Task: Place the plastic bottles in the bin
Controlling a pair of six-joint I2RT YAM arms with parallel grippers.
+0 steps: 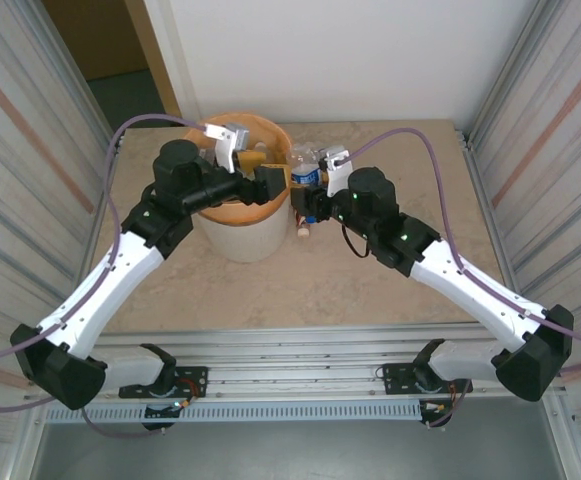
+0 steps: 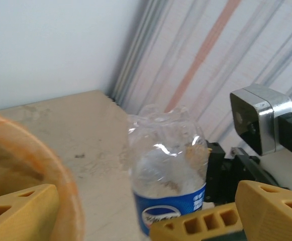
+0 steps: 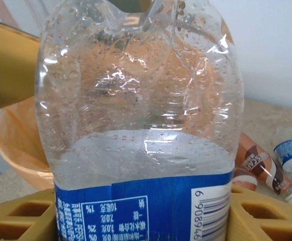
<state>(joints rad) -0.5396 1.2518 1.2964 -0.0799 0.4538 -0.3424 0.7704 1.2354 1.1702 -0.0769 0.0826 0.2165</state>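
right wrist: blue-labelled bottle [image 3: 140, 125] is clamped upright in the right gripper [image 3: 140, 218], bin [image 3: 15, 150] just left of it; left gripper [image 2: 143, 221] is wide open, empty.

1. Bottle [image 3: 135, 100] — clear glossy plastic, creased; label [image 3: 151, 206] slick blue film.
2. Right fingers [image 3: 266, 216]: matt yellow plastic.
3. Bag [image 3: 15, 145]: thin shiny orange film; bin [image 1: 240, 238]: matt off-white plastic.
4. Table [image 1: 320, 285]: matt beige, stone-like; walls [image 1: 560, 120] at 3 and 9 o'clock — striped cloth.
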